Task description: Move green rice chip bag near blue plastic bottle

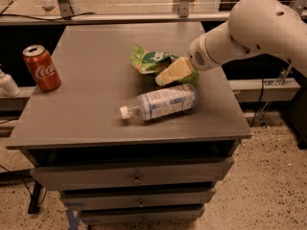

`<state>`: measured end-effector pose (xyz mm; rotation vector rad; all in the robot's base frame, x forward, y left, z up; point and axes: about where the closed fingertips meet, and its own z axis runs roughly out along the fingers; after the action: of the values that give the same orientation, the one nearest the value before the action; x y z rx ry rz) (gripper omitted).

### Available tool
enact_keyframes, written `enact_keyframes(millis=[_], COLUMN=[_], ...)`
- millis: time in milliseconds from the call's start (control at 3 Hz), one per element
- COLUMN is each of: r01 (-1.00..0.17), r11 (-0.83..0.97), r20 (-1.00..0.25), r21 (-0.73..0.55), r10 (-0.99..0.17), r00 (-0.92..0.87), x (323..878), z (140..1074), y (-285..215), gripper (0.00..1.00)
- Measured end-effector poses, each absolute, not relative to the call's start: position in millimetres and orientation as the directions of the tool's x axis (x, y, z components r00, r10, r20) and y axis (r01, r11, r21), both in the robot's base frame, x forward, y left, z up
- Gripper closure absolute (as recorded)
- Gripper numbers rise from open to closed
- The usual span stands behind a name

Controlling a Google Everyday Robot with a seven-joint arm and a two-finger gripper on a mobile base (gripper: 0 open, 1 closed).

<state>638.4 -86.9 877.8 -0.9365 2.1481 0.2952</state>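
The green rice chip bag (150, 59) lies crumpled on the grey tabletop (96, 95), right of centre, and its right end disappears under my gripper. My gripper (171, 72) comes in from the right on the white arm (249, 32) and sits on that right end of the bag. The blue plastic bottle (162, 102) lies on its side just in front of the bag and gripper, with its white cap pointing left. The bag and bottle are a short gap apart.
A red Coca-Cola can (41, 67) stands upright near the table's left edge. The table is a drawer cabinet with drawers (136, 176) below its front edge. A white object (7, 84) sits off the table at far left. A rail (120, 17) runs behind.
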Motion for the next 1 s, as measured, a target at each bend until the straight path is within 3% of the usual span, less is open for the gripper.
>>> enact_keyframes(millis=[1000], r01=[-0.496], r11=[0.864], r20=[-0.922], r21=[-0.09], r10=[-0.26], r00=[-0.286], x=[597], z=[953], y=[-201], gripper=[0.0])
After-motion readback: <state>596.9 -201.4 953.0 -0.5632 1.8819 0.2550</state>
